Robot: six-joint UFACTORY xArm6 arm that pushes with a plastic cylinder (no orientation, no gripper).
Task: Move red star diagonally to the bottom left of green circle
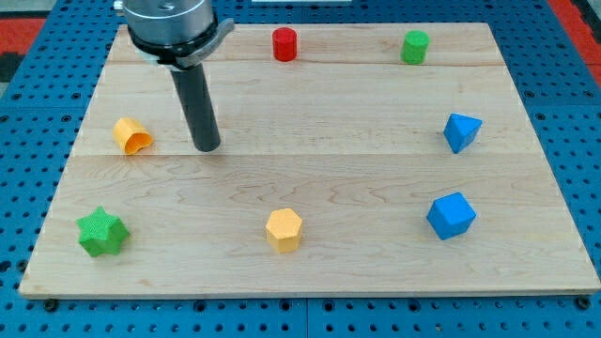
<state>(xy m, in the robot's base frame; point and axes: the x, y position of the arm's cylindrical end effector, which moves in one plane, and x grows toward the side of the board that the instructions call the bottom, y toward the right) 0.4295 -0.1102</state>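
My tip (208, 147) moves across the pale wooden board (319, 178) beside the orange block (132, 135), touching nothing. No red star is visible, only a red cylinder (285, 44) left of the green cylinder (415, 46) along the top edge.

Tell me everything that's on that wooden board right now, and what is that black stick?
red cylinder: one, red, top edge, left of centre
green cylinder: one, green, top edge, right
blue triangular block: one, blue, right side
blue cube: one, blue, lower right
orange hexagonal block: one, orange, bottom centre
green star: one, green, bottom left
orange arch-like block: one, orange, left side
wooden board: one, pale wood, on blue pegboard
my tip: one, dark rod, just right of the orange arch-like block, not touching it
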